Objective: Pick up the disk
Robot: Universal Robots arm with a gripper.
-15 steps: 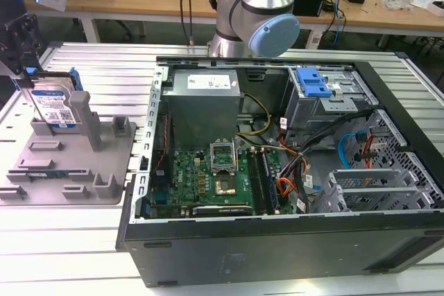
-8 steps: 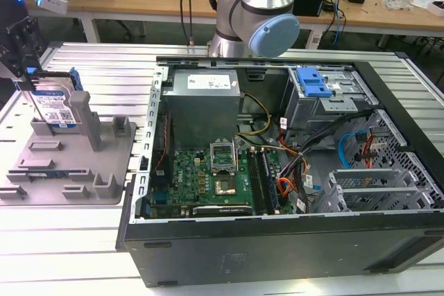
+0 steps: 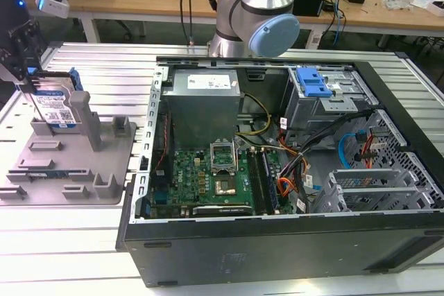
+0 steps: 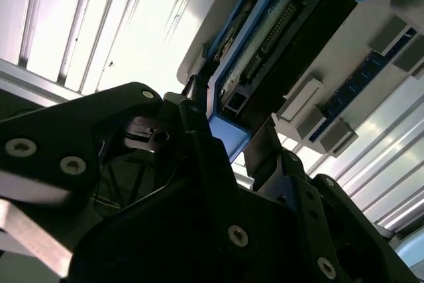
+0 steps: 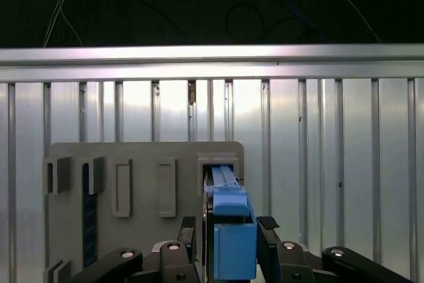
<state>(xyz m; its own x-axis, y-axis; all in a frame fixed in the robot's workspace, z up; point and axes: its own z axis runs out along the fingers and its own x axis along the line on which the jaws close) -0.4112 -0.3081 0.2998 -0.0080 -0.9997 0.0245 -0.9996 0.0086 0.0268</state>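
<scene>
Disk (image 3: 55,107) stands upright on its edge in the grey fixture (image 3: 69,164) at the exterior view's left, just beside the open computer case (image 3: 277,247) on the slatted metal table (image 3: 62,240). My gripper (image 3: 26,74) sits over its upper end. In the first wrist view the gripper (image 5: 228,226) straddles the blue bracket; I cannot tell whether it is clamped on it or loose.

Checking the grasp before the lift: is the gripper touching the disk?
Cannot tell. In the first wrist view the gripper closely straddles the blue edge of the disk, but neither contact nor a gap shows plainly.
</scene>
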